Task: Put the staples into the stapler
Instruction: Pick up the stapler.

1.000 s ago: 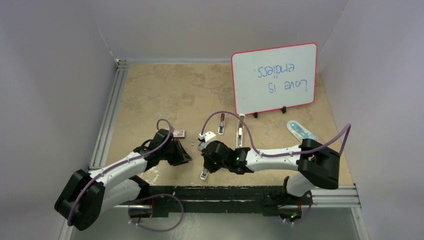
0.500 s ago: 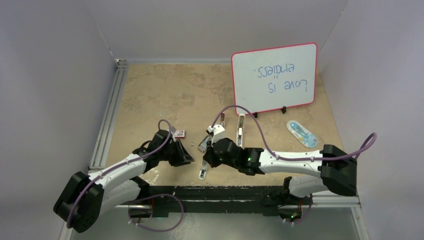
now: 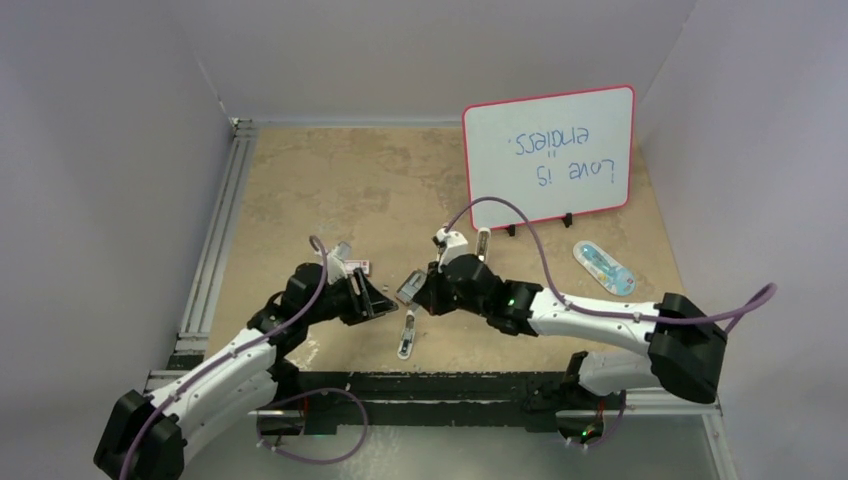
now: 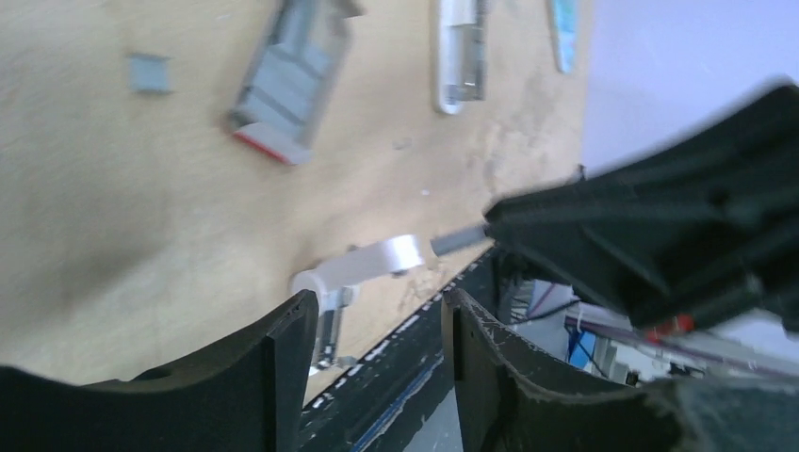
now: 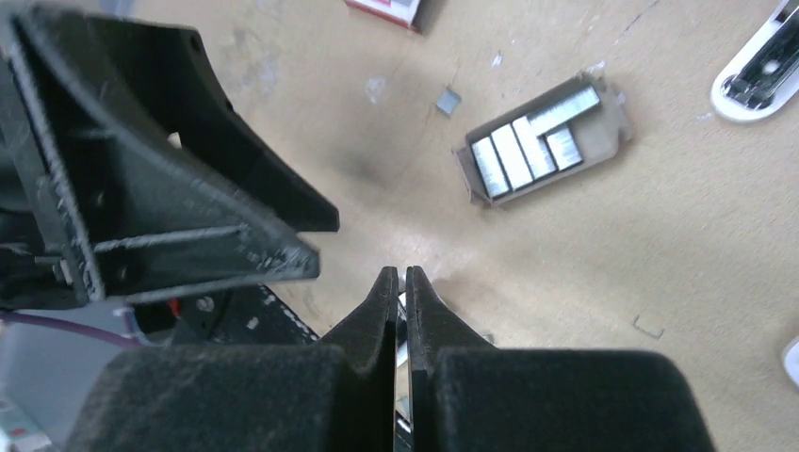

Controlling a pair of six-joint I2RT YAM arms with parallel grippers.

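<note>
— Hovering low over the tabletop [image 3: 330, 190]: my left claw [image 4: 379, 306] parted and empty, right claw [image 5: 400, 278] pinched shut.
— Which step?
— Passing a strip from right claw to left, I'd say. Stapler [image 3: 406, 337] lies near; the tray [image 5: 611, 121] beside both claws holds the staples [image 5: 528, 146]. Next I must close left on that strip, then open right.

staples [image 5: 532, 141]: shiny grey metal, smooth
tray [image 5: 614, 121]: dull grey card
table [image 5: 660, 245]: tan and dull, speckled, a bit scuffed
right gripper [image 5: 397, 273]: black plastic, dull, rough along the edges
whiteboard [image 3: 548, 158]: smooth, shiny white, with a pink rim
</note>
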